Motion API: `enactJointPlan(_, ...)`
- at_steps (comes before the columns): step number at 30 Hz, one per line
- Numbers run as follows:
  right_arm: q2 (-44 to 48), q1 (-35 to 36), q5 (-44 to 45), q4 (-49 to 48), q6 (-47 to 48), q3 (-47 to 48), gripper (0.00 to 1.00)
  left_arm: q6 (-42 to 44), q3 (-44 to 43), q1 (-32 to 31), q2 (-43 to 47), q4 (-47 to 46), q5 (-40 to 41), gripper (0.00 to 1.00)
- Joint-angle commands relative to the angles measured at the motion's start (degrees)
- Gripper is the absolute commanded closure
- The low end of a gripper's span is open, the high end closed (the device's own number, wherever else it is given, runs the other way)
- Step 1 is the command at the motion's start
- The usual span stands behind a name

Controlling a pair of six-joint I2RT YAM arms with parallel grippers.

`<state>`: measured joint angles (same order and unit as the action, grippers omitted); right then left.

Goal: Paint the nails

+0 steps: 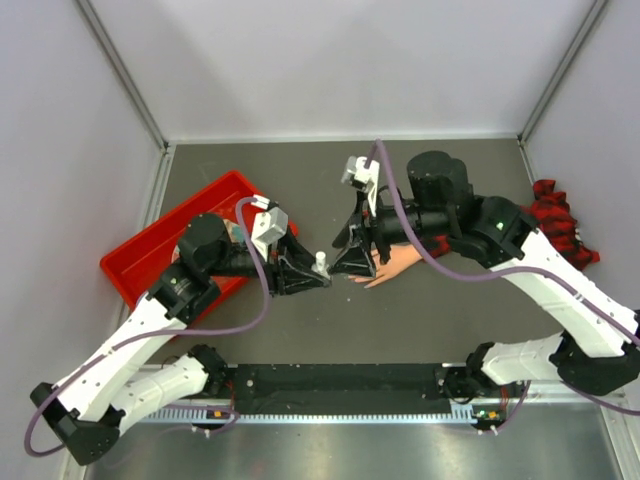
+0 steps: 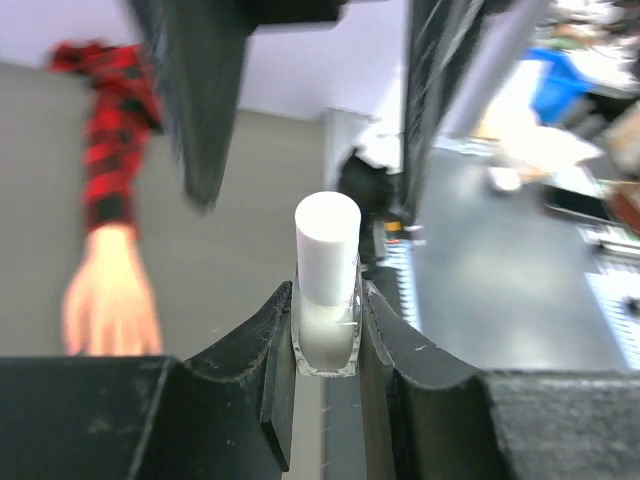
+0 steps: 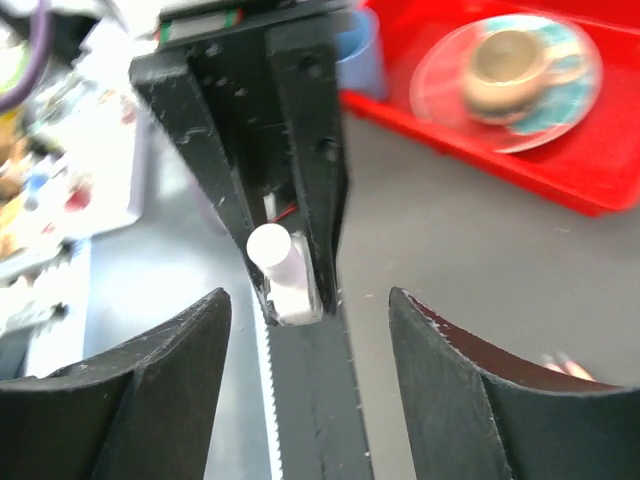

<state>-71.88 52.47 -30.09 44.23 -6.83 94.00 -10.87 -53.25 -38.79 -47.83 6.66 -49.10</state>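
Note:
A peach fake hand (image 1: 392, 265) with a red-and-black plaid sleeve (image 1: 560, 222) lies on the table right of centre, mostly under my right arm; its nails are too small to make out. It also shows blurred in the left wrist view (image 2: 108, 300). My left gripper (image 1: 318, 277) is shut on a small clear bottle with a white cap (image 2: 327, 290), held upright above the table; the bottle also shows in the right wrist view (image 3: 285, 275). My right gripper (image 1: 352, 262) is open and empty, just right of the bottle's cap, its fingers (image 3: 165, 375) wide apart.
A red tray (image 1: 150, 255) sits at the left with a plate and cup (image 3: 510, 65) in it. A black toothed rail (image 1: 340, 385) runs along the near table edge. White walls enclose the table.

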Motion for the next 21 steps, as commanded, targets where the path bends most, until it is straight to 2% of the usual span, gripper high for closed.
enactJointPlan(1,-0.9,0.0,-13.9,-2.6,3.6,-0.6,0.38,-6.2,-1.8,0.1,-1.7,-9.8,-13.3,1.0)
enactJointPlan(6,-1.2,-0.1,-15.8,-5.1,2.8,-1.0,0.43,-5.8,-2.2,0.0,-2.7,-9.5,-14.3,1.0)
enactJointPlan(8,-1.9,-0.1,-17.2,-5.7,2.4,-0.6,0.49,-5.7,-2.2,0.1,-3.1,-9.6,-14.3,1.0)
enactJointPlan(15,-4.1,-0.1,-18.8,-5.8,2.3,0.4,0.51,-5.9,-2.3,0.1,-4.1,-9.9,-15.5,1.0)
enactJointPlan(17,-4.3,0.0,-18.9,-6.1,2.2,0.4,0.63,-5.7,-2.4,0.1,-4.5,-9.8,-15.5,1.0)
enactJointPlan(18,-4.7,0.0,-19.0,-6.1,2.1,0.6,0.78,-5.7,-2.5,0.1,-4.5,-9.7,-15.6,1.0)
enactJointPlan(21,-4.6,-0.1,-17.0,-6.2,1.6,0.7,1.0,-3.2,-3.5,0.0,-4.3,-6.9,-12.1,1.0)
